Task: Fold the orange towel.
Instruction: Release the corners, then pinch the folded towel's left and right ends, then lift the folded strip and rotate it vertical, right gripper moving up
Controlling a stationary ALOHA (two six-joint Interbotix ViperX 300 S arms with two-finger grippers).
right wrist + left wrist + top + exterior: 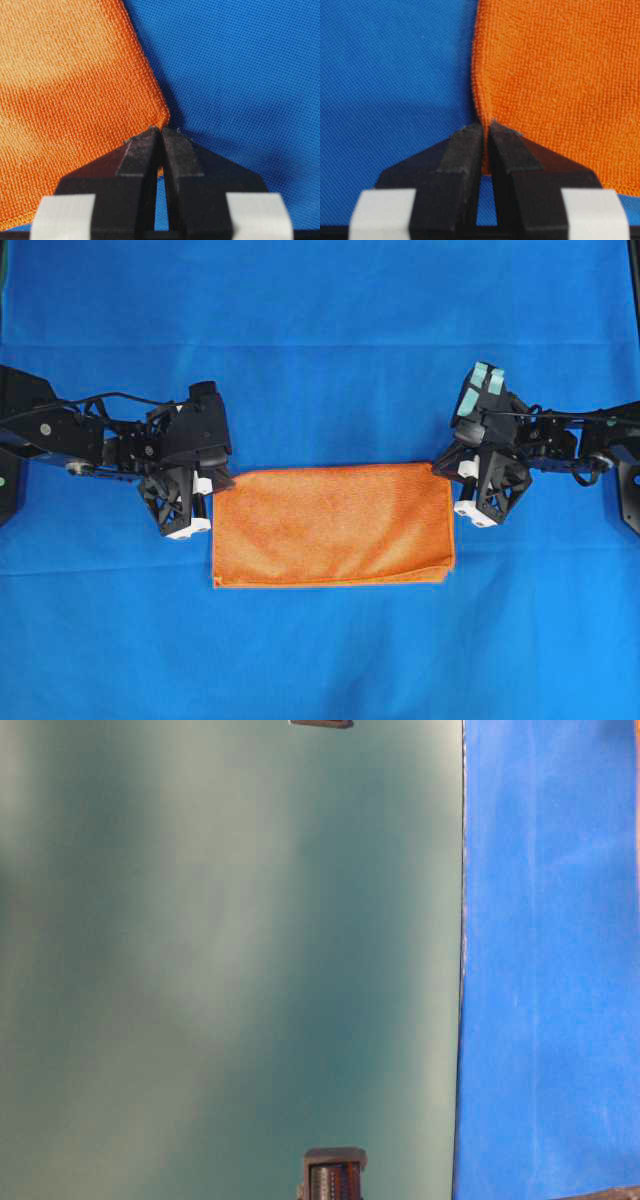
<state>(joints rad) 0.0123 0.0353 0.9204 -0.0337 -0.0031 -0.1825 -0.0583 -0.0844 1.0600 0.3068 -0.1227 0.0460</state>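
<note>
The orange towel (333, 525) lies at the centre of the blue cloth (320, 330), already doubled into a rectangle, with its layered edges at six o'clock in the overhead view.

The left gripper (200, 502) is clenched at the towel's ten o'clock corner. Its wrist view shows the jaws together with orange fabric pinched between the tips.

The right gripper (472, 490) is likewise clenched on the two o'clock corner, a sliver of towel showing between its jaws.

In my judgement the towel is light, limp and nubby: it will sag between the two holds and should not slip readily. The corners are the sound places to grip.

Nothing stands in the way. The table-level view shows only a blurred green surface (230, 960) and blue cloth.
</note>
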